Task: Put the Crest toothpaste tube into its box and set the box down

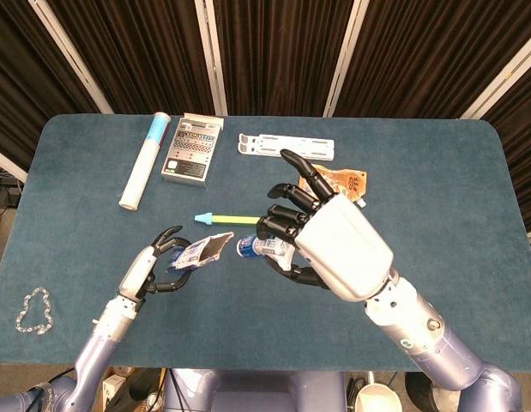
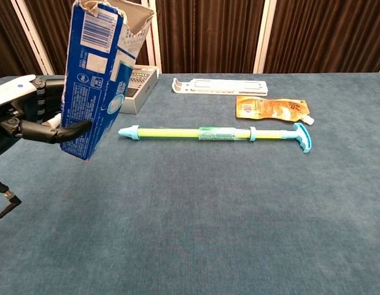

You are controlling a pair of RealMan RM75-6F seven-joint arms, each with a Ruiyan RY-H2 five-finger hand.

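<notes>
My left hand grips the blue Crest box above the table, its torn open end facing right toward the tube. In the chest view the same box stands nearly upright with its open flaps at the top, held by my left hand. My right hand holds the toothpaste tube, whose blue cap end points left at the box mouth, a small gap apart. Most of the tube is hidden under the hand. The right hand does not show in the chest view.
A long yellow-green stick with blue ends lies mid-table. Behind it are an orange pouch, a white rack, a grey boxed set and a white-blue tube. A bead chain lies near the front left edge.
</notes>
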